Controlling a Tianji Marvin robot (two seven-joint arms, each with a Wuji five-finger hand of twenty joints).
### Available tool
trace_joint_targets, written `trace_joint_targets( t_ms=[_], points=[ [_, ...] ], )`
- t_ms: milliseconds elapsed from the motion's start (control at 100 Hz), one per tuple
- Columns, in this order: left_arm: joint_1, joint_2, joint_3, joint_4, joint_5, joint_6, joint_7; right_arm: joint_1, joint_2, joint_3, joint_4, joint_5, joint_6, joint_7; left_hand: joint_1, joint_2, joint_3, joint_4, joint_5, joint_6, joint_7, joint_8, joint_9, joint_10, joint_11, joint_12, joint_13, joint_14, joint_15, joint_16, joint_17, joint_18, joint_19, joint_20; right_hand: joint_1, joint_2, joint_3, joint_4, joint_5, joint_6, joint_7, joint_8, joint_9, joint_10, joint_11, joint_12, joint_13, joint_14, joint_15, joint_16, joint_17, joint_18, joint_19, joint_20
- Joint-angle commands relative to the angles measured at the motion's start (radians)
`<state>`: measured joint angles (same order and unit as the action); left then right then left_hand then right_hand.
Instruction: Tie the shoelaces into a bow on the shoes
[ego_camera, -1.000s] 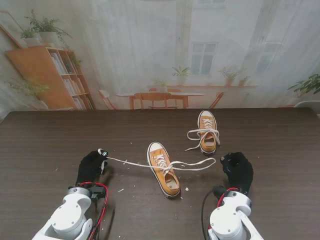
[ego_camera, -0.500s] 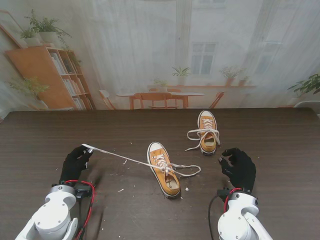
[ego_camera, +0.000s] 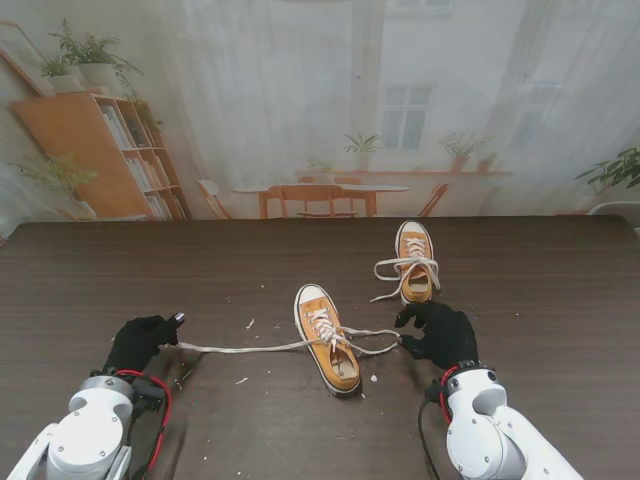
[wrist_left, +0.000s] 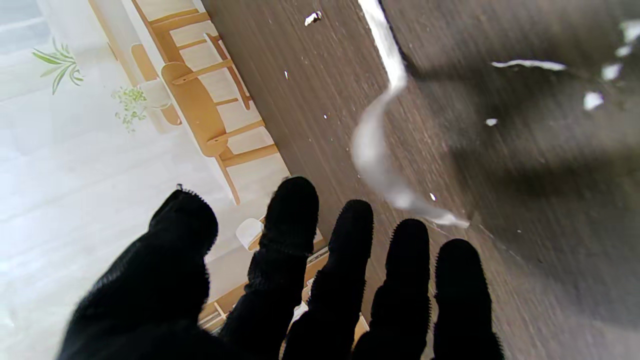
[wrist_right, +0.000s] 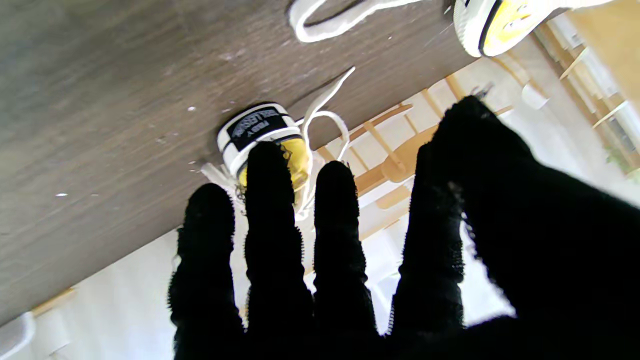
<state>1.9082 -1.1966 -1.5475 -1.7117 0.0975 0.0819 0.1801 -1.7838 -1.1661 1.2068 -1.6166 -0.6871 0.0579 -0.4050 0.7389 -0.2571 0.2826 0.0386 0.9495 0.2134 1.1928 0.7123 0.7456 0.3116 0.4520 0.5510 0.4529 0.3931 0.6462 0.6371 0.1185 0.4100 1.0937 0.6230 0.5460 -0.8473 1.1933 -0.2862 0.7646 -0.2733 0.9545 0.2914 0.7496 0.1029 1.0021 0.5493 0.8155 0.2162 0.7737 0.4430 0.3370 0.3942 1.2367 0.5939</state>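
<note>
The left hand (ego_camera: 138, 341), low on the left of the stand's view, has its fingers spread with nothing in them; the lace (ego_camera: 235, 348) end lies just beside it. The right hand (ego_camera: 437, 333), fingers also apart and empty, sits by a slack loop beside the near shoe (ego_camera: 327, 339) at centre. The far shoe (ego_camera: 415, 263) lies upper right. Likely the laces are being laid out; next, each hand must pinch an end.
</note>
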Motion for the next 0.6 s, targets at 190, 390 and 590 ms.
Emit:
trace_joint_targets(
  t_ms=[190, 390, 590],
  points=[
    [0.009, 0.009, 0.010, -0.010, 0.011, -0.040, -0.045, 0.082, 0.020, -0.056, 0.052, -0.013, -0.024, 0.096, 0.096, -0.103, 0.003, -0.049, -0.144, -0.166, -0.583, -0.388, -0.066, -0.079, -0.056, -0.059, -0.015, -0.048, -0.026, -0.039, -0.018, -0.004, 0.030, -0.012, -0.003, -0.035, -0.025, -0.034, -0.006, -0.050, -0.021, 0.027, -0.039, -0.033, -0.013, 0.014, -0.038, -0.032, -0.019, -0.014, -0.018, -0.031, -0.019, -0.001],
    [0.011, 0.011, 0.048, -0.016, -0.011, -0.095, -0.050, 0.139, 0.026, -0.107, 0.100, 0.002, -0.017, 0.148, 0.018, -0.031, 0.017, -0.033, -0.200, -0.135, -0.721, -0.373, -0.095, -0.065, -0.068, -0.062, -0.033, -0.042, -0.035, -0.034, -0.038, 0.000, 0.020, -0.006, -0.027, -0.029, -0.030, -0.031, -0.013, -0.028, -0.049, 0.029, -0.054, -0.031, -0.016, 0.019, -0.050, -0.035, -0.024, -0.012, -0.027, -0.038, -0.030, 0.001],
    [-0.010, 0.006, 0.097, -0.009, -0.046, -0.113, -0.036, 0.163, 0.029, -0.146, 0.120, 0.026, -0.005, 0.185, 0.023, -0.021, 0.022, -0.024, -0.179, -0.120, -0.713, -0.350, -0.091, -0.056, -0.062, -0.057, -0.028, -0.034, -0.030, -0.030, -0.036, 0.005, 0.022, 0.000, -0.062, -0.020, -0.025, 0.003, -0.013, 0.038, -0.110, 0.042, -0.075, -0.028, -0.019, 0.025, -0.063, -0.036, -0.029, -0.007, -0.034, -0.042, -0.040, 0.010]
  ],
)
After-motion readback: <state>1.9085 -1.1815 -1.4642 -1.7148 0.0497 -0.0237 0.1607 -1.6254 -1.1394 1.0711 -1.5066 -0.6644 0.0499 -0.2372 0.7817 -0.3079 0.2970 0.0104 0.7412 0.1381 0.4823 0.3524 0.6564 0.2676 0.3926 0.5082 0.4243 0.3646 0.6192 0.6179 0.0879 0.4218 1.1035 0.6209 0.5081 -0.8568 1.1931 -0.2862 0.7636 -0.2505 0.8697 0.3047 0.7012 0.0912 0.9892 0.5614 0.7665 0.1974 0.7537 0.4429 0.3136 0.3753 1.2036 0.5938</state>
